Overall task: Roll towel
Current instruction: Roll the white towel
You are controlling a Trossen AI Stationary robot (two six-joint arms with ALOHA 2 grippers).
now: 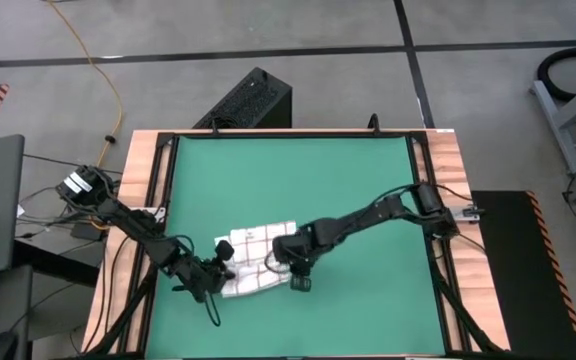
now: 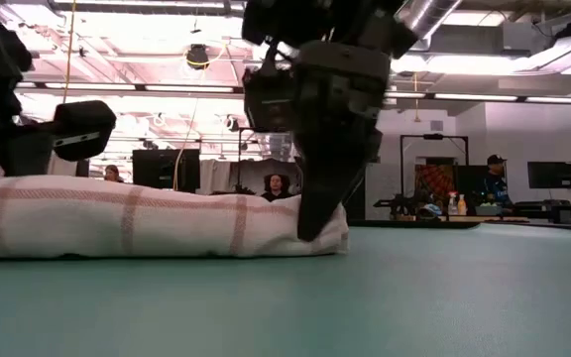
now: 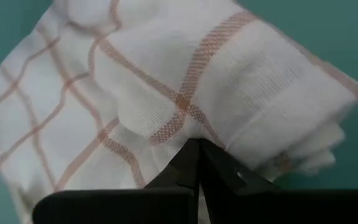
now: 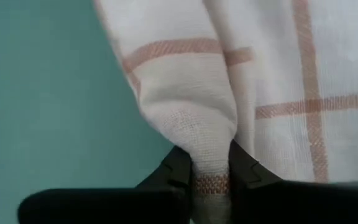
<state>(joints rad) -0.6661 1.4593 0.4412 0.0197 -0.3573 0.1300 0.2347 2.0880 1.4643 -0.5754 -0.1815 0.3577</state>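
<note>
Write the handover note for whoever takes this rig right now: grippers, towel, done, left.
Right gripper: shut on a pinched fold of the towel, at its right end.
Left gripper: shut, tips at the towel's left end; whether it holds cloth is unclear.
Towel: bunched in a low, thick bundle on the green mat, about midway front to back, left of centre.
Done: cloth partly gathered or folded over.
Left: finish a tight roll, then release.

Both arms reach low toward each other; the right hand point(image 4: 210, 177) pinches cloth (fingers nearly together), the left hand point(image 3: 199, 163) is fully closed.
</note>
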